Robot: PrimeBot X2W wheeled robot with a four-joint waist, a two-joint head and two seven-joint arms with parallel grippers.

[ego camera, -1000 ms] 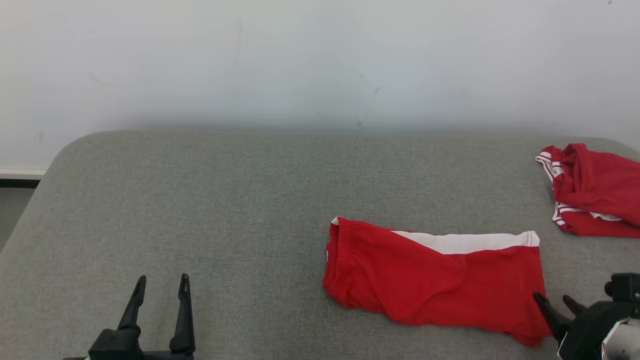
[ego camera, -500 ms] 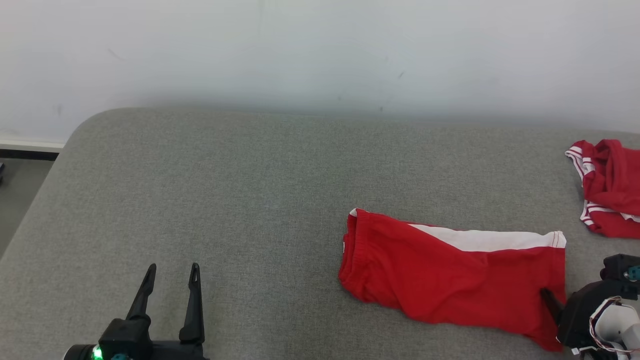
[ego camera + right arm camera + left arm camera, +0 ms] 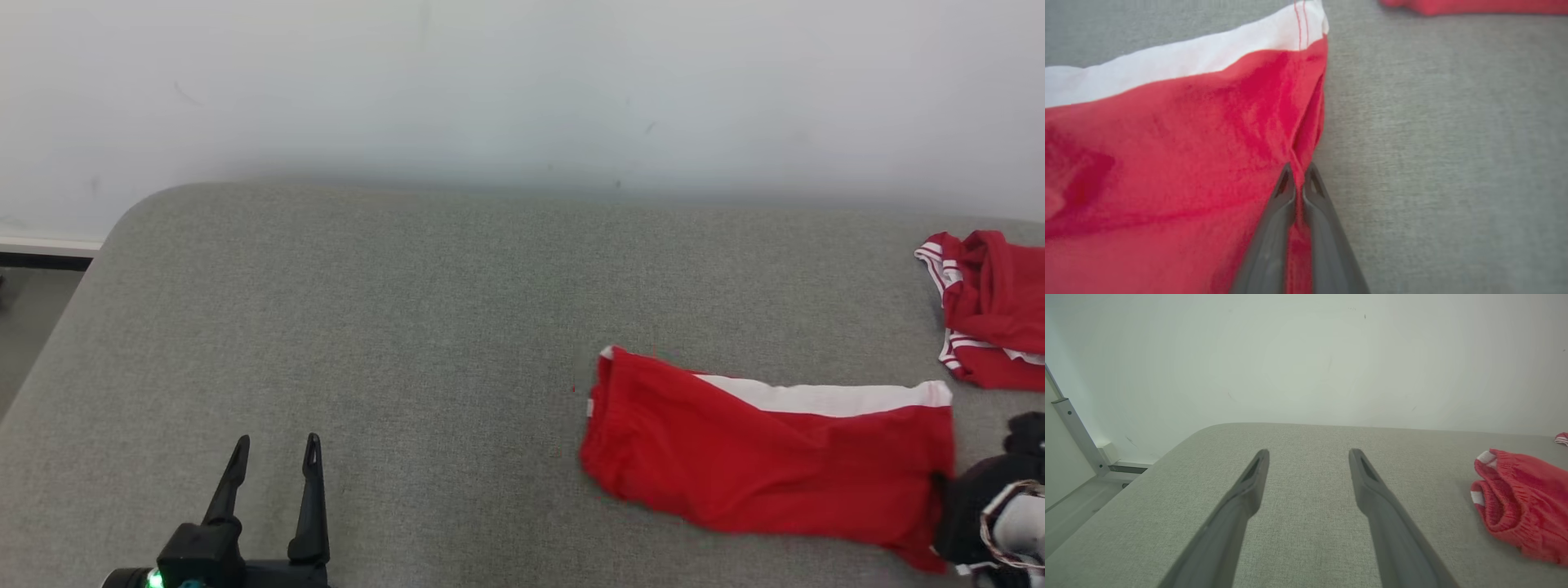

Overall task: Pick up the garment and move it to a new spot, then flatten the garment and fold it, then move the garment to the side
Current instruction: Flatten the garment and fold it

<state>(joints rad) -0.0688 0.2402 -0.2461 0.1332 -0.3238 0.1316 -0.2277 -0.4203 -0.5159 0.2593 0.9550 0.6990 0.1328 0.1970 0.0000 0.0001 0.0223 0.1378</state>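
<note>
Right wrist view: right gripper (image 3: 1298,170) pinches folded red-and-white fabric shorts (image 3: 1167,143) at right hem, probably to drag them aside; left gripper (image 3: 276,443) sits spread near-left.

1. The red cloth garment with a white band (image 3: 767,465) is soft and matt, with a ribbed waistband and a stitched hem.
2. The grey woven-fabric worktop (image 3: 392,327) looks coarse and matt.
3. The left gripper (image 3: 276,447) has smooth, matt dark fingers (image 3: 1237,510), seemingly plastic.
4. The white wall (image 3: 522,82) is matt and faintly scuffed.
</note>
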